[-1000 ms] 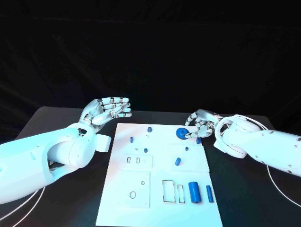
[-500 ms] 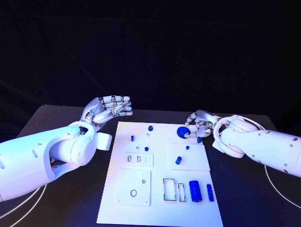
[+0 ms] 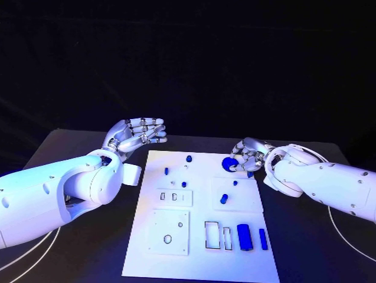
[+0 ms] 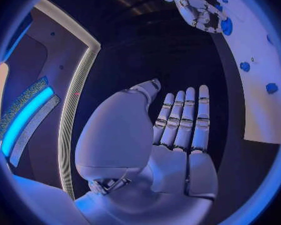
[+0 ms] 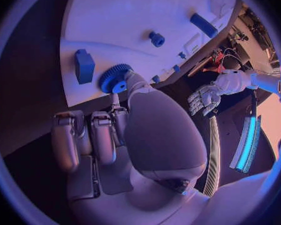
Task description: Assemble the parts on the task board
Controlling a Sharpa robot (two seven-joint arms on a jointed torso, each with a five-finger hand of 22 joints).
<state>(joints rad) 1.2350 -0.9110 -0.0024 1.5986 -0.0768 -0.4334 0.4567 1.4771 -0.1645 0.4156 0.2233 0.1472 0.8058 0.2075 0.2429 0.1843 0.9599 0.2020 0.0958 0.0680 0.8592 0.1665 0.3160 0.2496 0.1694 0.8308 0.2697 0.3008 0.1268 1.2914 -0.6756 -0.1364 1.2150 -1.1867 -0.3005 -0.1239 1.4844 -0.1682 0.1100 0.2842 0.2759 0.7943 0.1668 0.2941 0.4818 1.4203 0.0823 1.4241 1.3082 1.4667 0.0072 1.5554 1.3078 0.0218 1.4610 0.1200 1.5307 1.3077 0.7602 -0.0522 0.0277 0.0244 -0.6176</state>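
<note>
— Head view: what is my left hand (image 3: pixel 135 137) doing?
— I'm holding it up beside the white board (image 3: pixel 200 218), fingers spread, gripping nothing.
— And my right hand (image 3: pixel 247 154)?
— I'm pinching the blue gear (image 3: pixel 230 163) at the board's far right edge.

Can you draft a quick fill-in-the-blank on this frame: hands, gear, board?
1. The blue gear is touched by the ____ hand.
2. The left hand holds ____.
3. The gear sits near the board's ____ edge, away from the robot.
4. The task board lies on a ____ table.

Missing words: right; nothing; far; black
</note>
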